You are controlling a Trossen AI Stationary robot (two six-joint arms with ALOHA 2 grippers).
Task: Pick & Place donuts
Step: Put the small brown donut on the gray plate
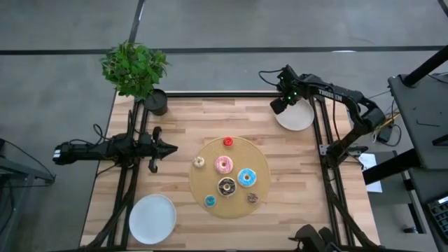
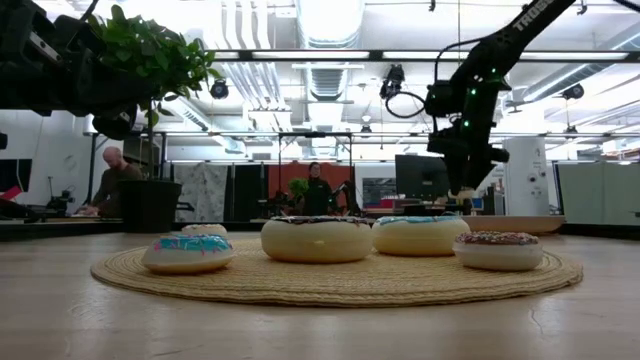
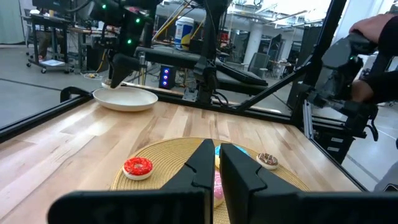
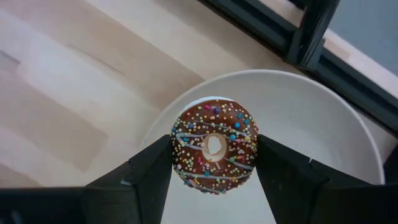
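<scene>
My right gripper (image 4: 214,158) is over the white plate (image 4: 336,124) at the table's far right (image 1: 301,120) and is shut on a chocolate donut with coloured sprinkles (image 4: 214,146). Several other donuts lie on the round tan mat (image 1: 260,159): red (image 1: 227,142), cream (image 1: 199,162), pink (image 1: 224,165), light blue (image 1: 246,177), chocolate (image 1: 226,187), and two tiny ones (image 1: 210,201) (image 1: 253,198). My left gripper (image 1: 168,148) is shut and empty at the left, level above the table and pointing at the mat. My right gripper pinches the chocolate donut between its two fingers, on opposite sides of its outer rim (image 4: 176,149). The fingers come from above, pointing down. The donut lies level with its iced top up, over the plate's far left part and, as far as shows, just above it.
A second white plate (image 1: 152,218) sits at the near left corner. A potted plant (image 1: 134,68) stands at the far left corner. Black frame posts (image 1: 323,133) run along both sides of the table. People are in the room behind (image 2: 112,180).
</scene>
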